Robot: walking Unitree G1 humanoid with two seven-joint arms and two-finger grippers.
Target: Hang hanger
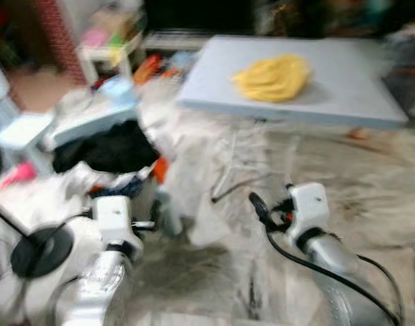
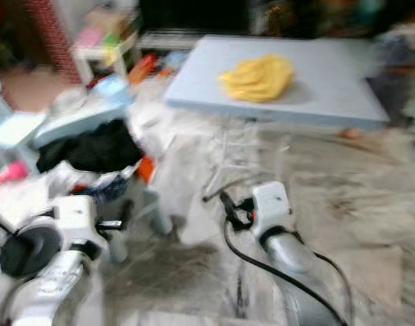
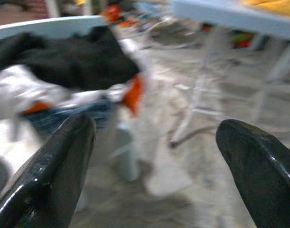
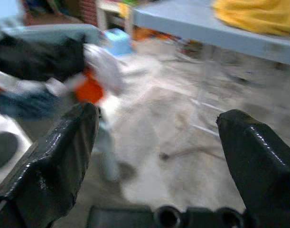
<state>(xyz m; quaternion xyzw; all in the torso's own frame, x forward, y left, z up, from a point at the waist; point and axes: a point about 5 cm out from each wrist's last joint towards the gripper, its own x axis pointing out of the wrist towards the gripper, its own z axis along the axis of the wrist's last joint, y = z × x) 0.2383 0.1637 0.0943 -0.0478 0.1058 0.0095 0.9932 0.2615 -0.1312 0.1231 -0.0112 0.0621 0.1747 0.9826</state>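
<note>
Everything is blurred by motion. My left gripper (image 3: 156,127) is open, with nothing between its black fingers (image 3: 64,161). It is held low in front of me and faces a pile of clothes (image 1: 105,149) with a black garment (image 3: 73,61) on top. My right gripper (image 4: 159,116) is open too and holds nothing. It points over the floor towards the legs of a grey-blue folding table (image 1: 343,88). A crumpled yellow cloth (image 1: 274,77) lies on that table. Both arms show low in the eye views, the left arm (image 1: 115,221) and the right arm (image 1: 309,214).
The clothes pile rests in a light-blue container at my left. A black round stand base (image 1: 41,251) with a thin pole sits by my left arm. White table legs (image 3: 197,99) stand ahead. A small white stool (image 1: 109,54) and scattered clutter lie at the back left.
</note>
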